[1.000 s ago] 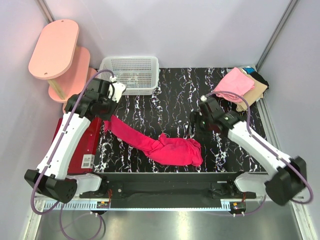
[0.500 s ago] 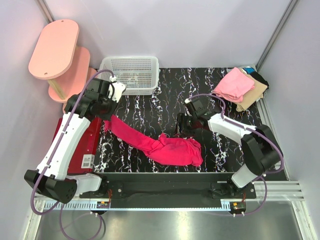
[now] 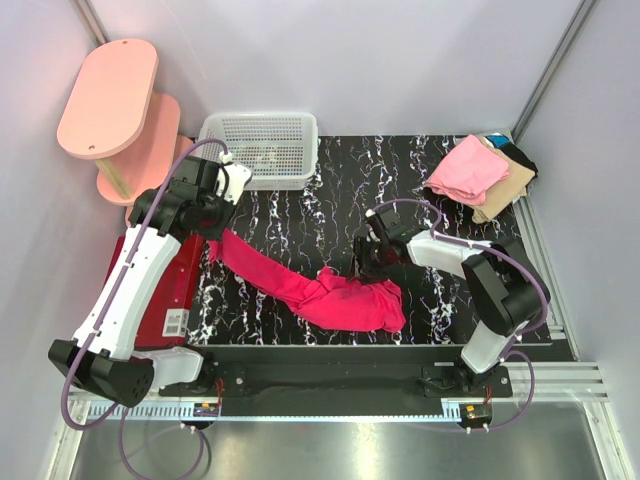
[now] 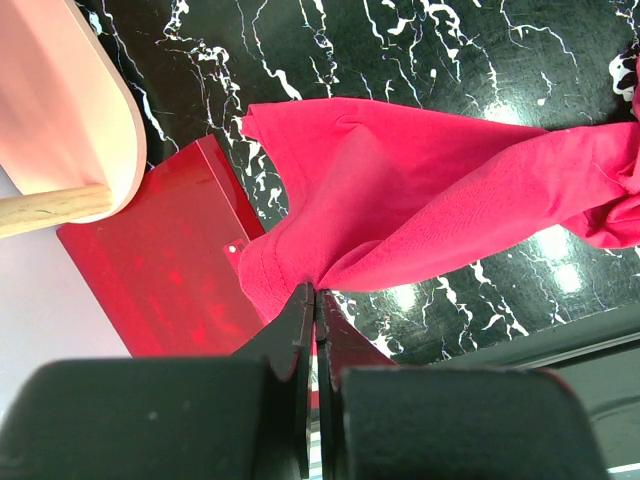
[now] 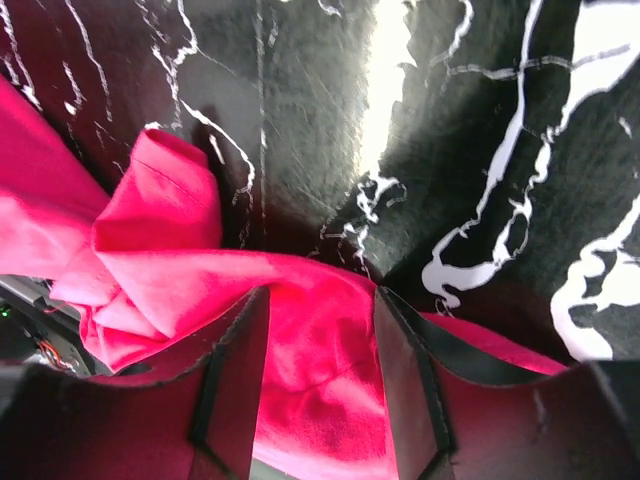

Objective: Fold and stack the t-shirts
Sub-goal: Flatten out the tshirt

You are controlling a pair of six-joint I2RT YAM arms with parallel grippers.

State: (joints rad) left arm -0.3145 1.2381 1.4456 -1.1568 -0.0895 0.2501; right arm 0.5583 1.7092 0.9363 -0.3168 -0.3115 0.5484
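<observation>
Magenta t-shirt (image 3: pixel 340 298) bunched near the desk (image 3: pixel 330 190) front edge: light, limp, will sag. Left end effector (image 4: pixel 312 298) is clenched on 1 edge. Right end effector (image 5: pixel 318 340) is parted, straddling a fold; a seam looks like the best hold.

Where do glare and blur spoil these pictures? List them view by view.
Top external: evenly lit and sharp across the table. Left wrist: lamp reflections gleam on the glossy table beside the magenta t-shirt; the shut left gripper is dark and out of focus. Right wrist: a bright glare streak crosses the table; the right gripper and the cloth inside it look blurred.
</observation>
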